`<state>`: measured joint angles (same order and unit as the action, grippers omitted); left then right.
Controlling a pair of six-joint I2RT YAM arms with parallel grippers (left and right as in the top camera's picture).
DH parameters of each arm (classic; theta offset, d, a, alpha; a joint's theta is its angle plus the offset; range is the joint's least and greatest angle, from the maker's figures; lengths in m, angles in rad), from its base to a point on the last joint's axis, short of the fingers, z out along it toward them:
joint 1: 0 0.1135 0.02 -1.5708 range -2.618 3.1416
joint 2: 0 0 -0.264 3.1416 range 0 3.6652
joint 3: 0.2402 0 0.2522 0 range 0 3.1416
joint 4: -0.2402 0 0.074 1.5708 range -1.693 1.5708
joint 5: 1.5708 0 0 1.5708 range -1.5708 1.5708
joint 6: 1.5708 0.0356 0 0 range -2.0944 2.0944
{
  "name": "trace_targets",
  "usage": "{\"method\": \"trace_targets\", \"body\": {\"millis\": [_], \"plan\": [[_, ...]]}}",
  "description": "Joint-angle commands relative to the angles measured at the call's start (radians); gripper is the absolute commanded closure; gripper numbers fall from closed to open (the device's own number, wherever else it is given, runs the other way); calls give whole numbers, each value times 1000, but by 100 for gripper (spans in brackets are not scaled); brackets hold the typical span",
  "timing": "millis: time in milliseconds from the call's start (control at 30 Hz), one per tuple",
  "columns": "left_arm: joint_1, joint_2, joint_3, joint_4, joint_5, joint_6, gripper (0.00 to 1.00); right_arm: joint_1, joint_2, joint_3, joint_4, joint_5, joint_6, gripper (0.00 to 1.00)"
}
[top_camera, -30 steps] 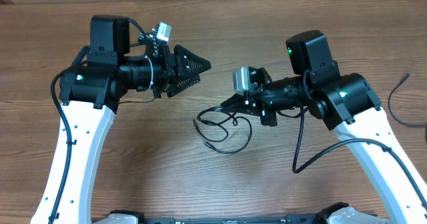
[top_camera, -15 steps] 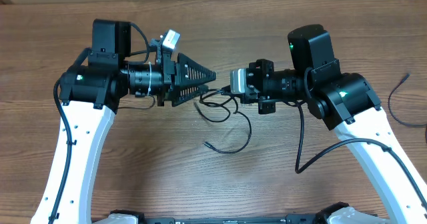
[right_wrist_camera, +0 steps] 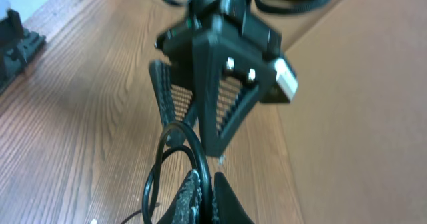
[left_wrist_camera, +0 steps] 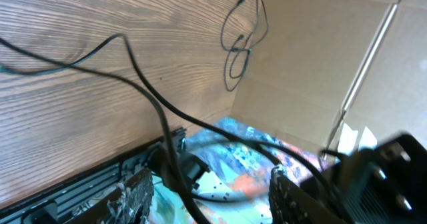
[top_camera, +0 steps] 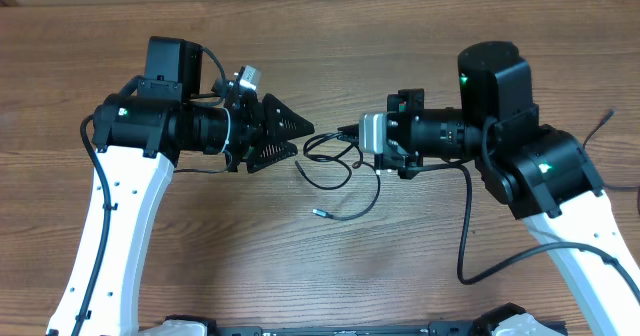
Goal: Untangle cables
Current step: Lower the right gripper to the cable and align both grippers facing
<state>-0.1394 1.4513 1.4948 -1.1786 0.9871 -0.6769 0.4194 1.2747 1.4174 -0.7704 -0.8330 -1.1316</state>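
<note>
Cables update: the right tool is pinched together on a strand of the bundle, with a loop curling out right at its tips. The left tool sits nose to nose with it, jaws apart. The right wrist view shows one cord running through the gap without being pinched.

From there the bundle hangs in the air, with one plug end dangling loose in front. Progress-wise I'd call it early-to-middle: the loops cross each other just below the tools and nothing is laid out straight, so the real separating is left to do. A stray cord lies well apart at the right edge.

Can't tell how many cords are in the knot or where they cross. They're too thin, the tools cover the top of it, and the right wrist view is blurry.
</note>
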Motion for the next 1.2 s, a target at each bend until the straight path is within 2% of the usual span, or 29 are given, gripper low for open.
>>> {"method": "trace_targets", "body": {"millis": [0,267,367,467,733,967,1167], "plan": [[5,22,13,3,-27,18,44,0,-39,10,6,-61,-7,96],[5,59,13,5,-16,19,44,0,-44,10,6,-119,-7,96],[5,60,13,8,27,29,45,0,-44,10,7,-102,-7,96],[3,60,13,12,114,88,45,0,-44,10,14,-64,-7,96],[3,60,13,-30,182,341,45,0,-43,10,26,-19,-7,96],[3,60,13,-229,182,668,45,-3,-43,10,52,-13,-7,96],[3,60,13,-231,241,791,45,-3,-29,10,42,-3,1,96]]}}
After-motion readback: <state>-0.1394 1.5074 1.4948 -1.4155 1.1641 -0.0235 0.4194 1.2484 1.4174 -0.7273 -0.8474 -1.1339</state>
